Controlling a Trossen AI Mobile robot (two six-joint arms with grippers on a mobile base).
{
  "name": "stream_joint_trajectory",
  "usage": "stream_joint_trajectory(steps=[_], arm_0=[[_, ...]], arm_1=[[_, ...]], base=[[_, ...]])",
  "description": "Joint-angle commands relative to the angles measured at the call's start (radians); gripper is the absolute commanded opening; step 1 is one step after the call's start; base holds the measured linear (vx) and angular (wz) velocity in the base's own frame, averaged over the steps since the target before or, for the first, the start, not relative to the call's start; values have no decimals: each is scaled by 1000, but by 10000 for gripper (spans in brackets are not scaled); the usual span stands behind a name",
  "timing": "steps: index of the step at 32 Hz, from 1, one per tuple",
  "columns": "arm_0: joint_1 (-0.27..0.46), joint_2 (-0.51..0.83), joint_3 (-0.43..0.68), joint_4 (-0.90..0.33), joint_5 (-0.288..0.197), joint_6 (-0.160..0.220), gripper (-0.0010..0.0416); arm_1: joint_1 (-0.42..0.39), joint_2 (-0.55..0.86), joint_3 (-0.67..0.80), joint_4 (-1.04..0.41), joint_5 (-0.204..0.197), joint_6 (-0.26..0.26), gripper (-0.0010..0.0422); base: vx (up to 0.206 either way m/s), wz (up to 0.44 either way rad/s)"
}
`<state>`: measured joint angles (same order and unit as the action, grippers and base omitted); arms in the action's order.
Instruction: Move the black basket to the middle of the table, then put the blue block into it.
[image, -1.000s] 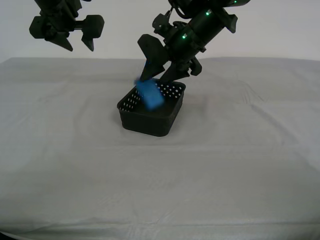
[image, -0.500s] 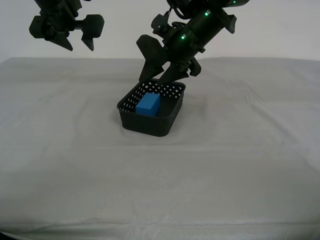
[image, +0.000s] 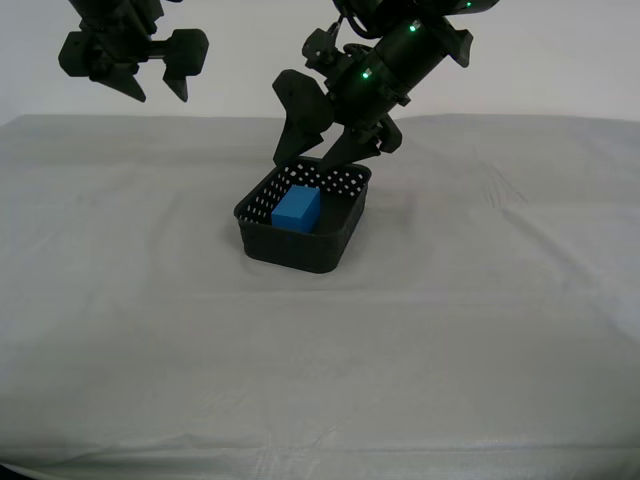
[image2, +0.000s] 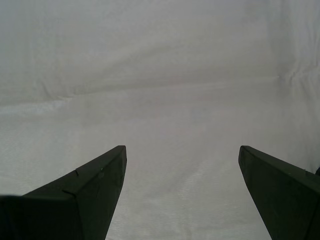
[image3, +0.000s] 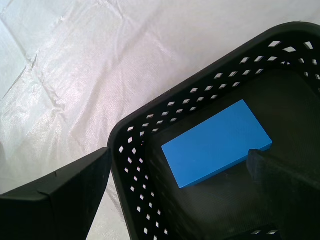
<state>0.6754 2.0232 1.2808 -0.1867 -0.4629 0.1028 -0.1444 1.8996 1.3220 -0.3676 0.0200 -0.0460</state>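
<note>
The black basket (image: 298, 252) stands on the table (image: 480, 330) near its middle. The blue block (image: 296, 207) lies flat inside the basket, free of any gripper. My first gripper (image: 310, 155) hangs open just above the basket's far rim, empty. In the first wrist view the blue block (image3: 216, 142) lies on the floor of the basket (image3: 135, 165), between the spread fingers of my first gripper (image3: 179, 152). My second gripper (image: 158, 92) is open and empty, held high at the exterior view's far left; my second gripper (image2: 182, 148) looks down on bare cloth only.
The pale wrinkled cloth (image2: 160, 90) covers the whole table, with creases at the exterior view's right (image: 500, 185). The table's front edge runs along the bottom of the exterior view. Nothing else stands on the cloth.
One second ago the blue block was tilted in mid-air under my first gripper's fingers. It has dropped and now lies flat in the basket. The arms have hardly moved.
</note>
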Motion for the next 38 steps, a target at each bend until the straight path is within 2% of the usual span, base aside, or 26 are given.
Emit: stream_joint_trajectory(steps=[1, 6, 38], arm_0=[[1, 0, 0, 0, 0, 2, 373], [0, 0, 0, 0, 0, 2, 350], [1, 0, 0, 0, 0, 2, 354]], arm_1=[[0, 0, 0, 1, 1, 2, 307], [0, 0, 0, 1, 1, 2, 307], [0, 0, 0, 3, 1, 2, 307]], base=[[0, 0], [0, 0], [0, 0]])
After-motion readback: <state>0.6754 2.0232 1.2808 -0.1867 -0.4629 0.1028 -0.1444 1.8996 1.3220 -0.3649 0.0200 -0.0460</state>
